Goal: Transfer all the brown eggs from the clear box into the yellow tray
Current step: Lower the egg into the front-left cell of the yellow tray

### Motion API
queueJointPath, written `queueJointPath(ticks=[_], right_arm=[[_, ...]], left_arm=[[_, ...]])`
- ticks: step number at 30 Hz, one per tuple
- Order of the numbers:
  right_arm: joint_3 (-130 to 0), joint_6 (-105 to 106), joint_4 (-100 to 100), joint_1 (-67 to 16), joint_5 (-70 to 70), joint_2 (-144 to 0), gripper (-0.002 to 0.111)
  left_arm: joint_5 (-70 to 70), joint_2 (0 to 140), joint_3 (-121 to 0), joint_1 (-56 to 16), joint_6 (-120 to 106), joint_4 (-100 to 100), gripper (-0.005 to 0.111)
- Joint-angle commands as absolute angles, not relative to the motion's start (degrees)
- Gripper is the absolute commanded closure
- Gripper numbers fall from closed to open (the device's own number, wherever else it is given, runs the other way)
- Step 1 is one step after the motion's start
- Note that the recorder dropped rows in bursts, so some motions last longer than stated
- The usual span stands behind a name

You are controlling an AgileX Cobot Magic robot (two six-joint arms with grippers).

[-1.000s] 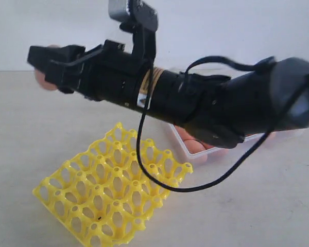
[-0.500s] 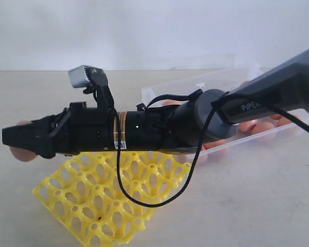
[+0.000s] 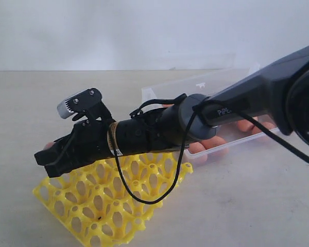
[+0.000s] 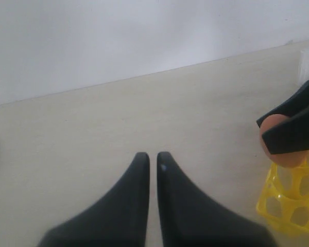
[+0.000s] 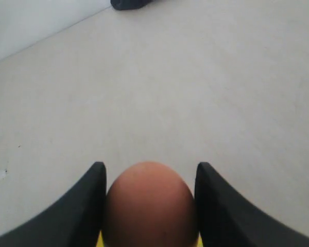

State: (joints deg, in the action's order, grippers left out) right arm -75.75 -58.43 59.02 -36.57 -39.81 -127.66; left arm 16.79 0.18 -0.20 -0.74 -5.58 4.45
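A pale beige tabletop carries the yellow tray and, close by it, the clear box.

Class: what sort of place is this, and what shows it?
Probably a robot lab bench, not a kitchen: a pale table against a blank white wall, a black robot arm holding a brown egg, a yellow tray and clear box.

FREE: bench bare left, front and right of tray; near cups open from above | BLOCKED: right arm low across tray's far cups, tool with egg over left corner, cable looped over middle | REAR: box just behind
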Motion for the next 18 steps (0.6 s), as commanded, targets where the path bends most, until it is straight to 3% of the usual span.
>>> queueJointPath(ticks=[1, 12, 18], right_arm=[[-76.0, -60.6, 64.0, -36.6, -40.5, -127.4, 0.109], [-76.0, -61.2, 68.9, -36.6, -38.2, -127.4, 0.106], [-76.0, -61.0, 68.9, -36.6, -36.2, -127.4, 0.081]], left_arm=[[16.8, 0.0, 0.0, -1.2, -5.4, 4.3, 0.103], [16.8, 0.0, 0.0, -1.2, -5.4, 4.3, 0.103], [16.8, 0.0, 0.0, -1.2, -5.4, 4.3, 0.103]])
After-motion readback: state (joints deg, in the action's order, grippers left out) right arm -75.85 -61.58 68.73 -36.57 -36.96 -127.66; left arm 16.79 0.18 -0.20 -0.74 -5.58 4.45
